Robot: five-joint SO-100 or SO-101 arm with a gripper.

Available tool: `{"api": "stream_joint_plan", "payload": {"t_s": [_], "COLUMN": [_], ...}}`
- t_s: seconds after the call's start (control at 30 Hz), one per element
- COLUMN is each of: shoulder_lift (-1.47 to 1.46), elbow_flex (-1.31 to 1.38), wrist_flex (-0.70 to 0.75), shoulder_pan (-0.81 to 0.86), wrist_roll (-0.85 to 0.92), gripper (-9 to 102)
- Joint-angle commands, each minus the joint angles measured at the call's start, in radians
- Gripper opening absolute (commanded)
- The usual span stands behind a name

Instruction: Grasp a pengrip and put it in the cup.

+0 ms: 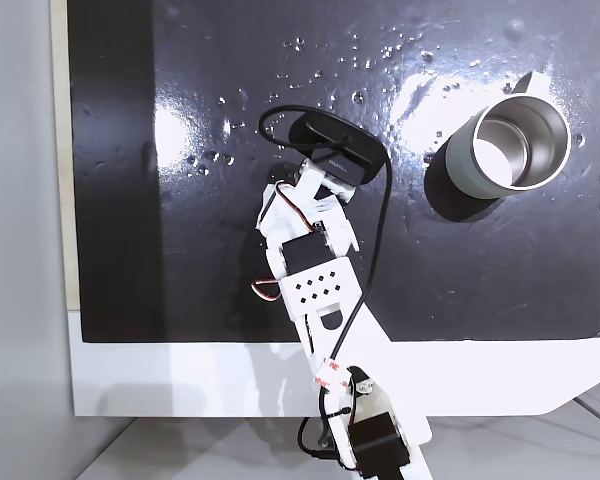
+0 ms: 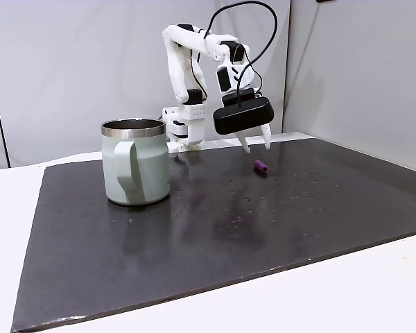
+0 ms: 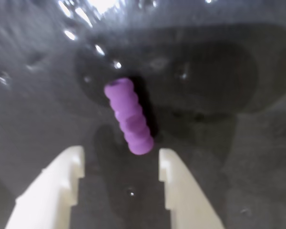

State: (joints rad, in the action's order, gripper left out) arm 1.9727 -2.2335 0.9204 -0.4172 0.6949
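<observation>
Currently, status: pre-grasp; nothing has been picked up yet.
Gripper [image 3: 119, 171]: fingers spread apart, nothing held; seen in wrist view w/ the gap lined up on the pengrip; hovering just above the mat in a fixed view [image 2: 256, 143].
Pengrip [image 3: 128, 116]: lying on its side on the mat, just beyond the fingertips, slightly tilted relative to the gap; untouched. In a fixed view [image 2: 261, 166] it is well apart from the cup, on the side away from the handle.
Cup [image 2: 135, 161]: upright on the mat, no pengrip seen inside [image 1: 508, 143].
Mat [image 2: 215, 229]: dark, carries cup and pengrip.
Done: approach, judged approx. aligned.
Left: descend, close on pengrip, lift, carry to cup, release.
Count: 1 pengrip, 1 cup, 1 gripper.
</observation>
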Motion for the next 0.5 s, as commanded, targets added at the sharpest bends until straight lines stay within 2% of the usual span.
{"api": "stream_joint_plan", "payload": {"t_s": [0.0, 0.3, 0.47], "shoulder_lift": [-0.035, -0.196, -0.259], "elbow_flex": [0.069, 0.123, 0.124], "wrist_flex": [0.008, 0.009, -0.037], "shoulder_pan": [-0.040, -0.040, -0.028], "wrist_roll": [0.031, 0.094, 0.115], "gripper": [22, 23, 23]}}
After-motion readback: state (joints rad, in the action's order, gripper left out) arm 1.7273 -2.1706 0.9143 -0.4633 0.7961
